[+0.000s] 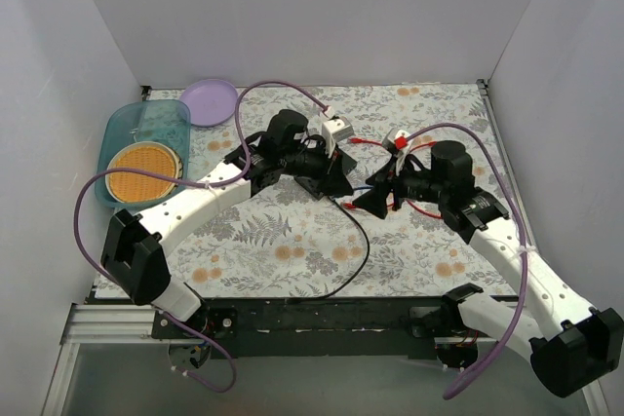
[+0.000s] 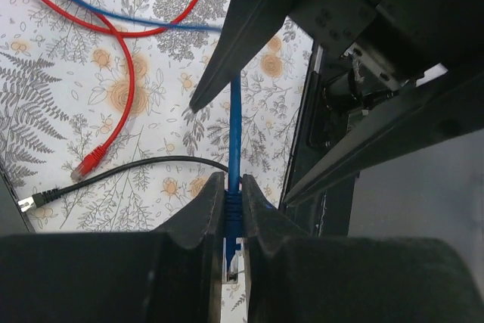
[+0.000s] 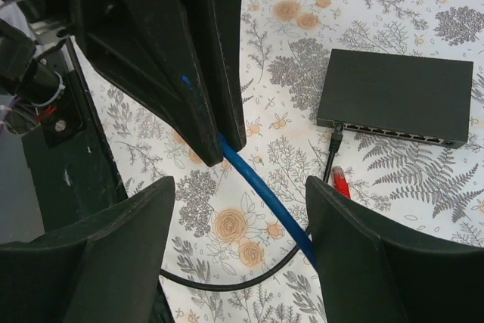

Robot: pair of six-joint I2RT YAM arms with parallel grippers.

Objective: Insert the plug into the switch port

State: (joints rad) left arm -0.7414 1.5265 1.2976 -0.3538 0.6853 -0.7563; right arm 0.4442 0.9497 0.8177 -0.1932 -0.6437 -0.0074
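- Left fingers [image 2: 193, 225] are clamped on the blue plug [image 2: 233, 217]. Right fingers [image 3: 128, 240] stand apart, with the blue cable [image 3: 265, 194] running between them.
- The switch [image 3: 397, 96] lies flat on the table [image 3: 423, 5], apart from both pairs (port row facing them).
- A black cable [image 3: 331, 156] sits in one port, with a loose red plug [image 3: 342, 181] just beside it.
- The switch is matte black with a plain top.

Soft, even light is cast from above. The switch [image 3: 397, 92] is rendered sharp, with faint shadow just beside it; nearer foreground is slightly blurred.
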